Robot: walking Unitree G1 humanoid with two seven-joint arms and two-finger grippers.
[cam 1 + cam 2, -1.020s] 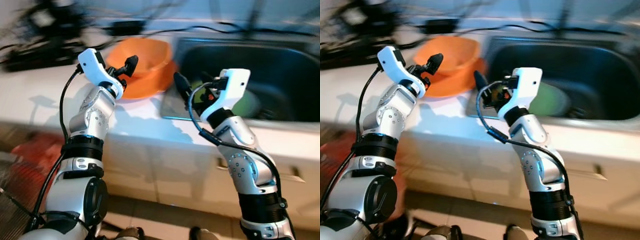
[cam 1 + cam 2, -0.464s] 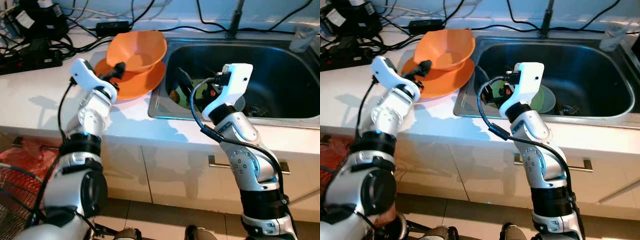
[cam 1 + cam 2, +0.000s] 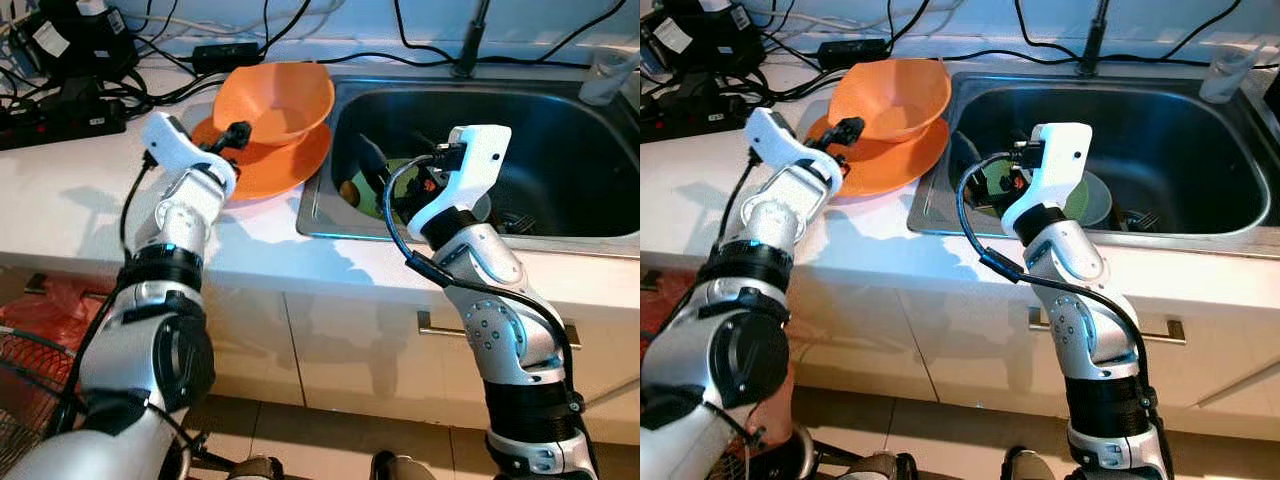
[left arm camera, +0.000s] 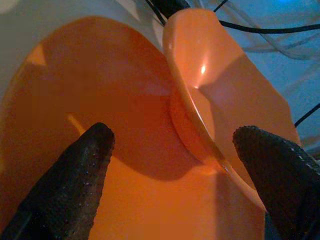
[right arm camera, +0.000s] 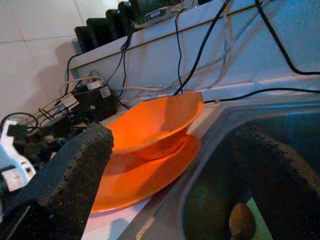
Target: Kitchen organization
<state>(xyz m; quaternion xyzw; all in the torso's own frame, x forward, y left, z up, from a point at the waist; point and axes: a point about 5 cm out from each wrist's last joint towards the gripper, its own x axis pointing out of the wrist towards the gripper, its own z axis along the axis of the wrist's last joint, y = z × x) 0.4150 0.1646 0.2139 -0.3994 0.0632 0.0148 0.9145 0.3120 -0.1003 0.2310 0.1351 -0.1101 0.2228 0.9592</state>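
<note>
While orange bowl (image 3: 275, 98) tops plate (image 3: 283, 165), sink (image 3: 1160, 120) holds greenish dish (image 3: 1092, 198), perhaps.

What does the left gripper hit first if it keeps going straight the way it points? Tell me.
Most likely the orange plate, near where the orange bowl sits on it. The left gripper is open, one finger either side; depth is unclear.

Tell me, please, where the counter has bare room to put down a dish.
The white counter is bare between the orange plate and its front edge, left of the sink. The back is crowded with a power strip and cables. The left tool is at the plate.
</note>
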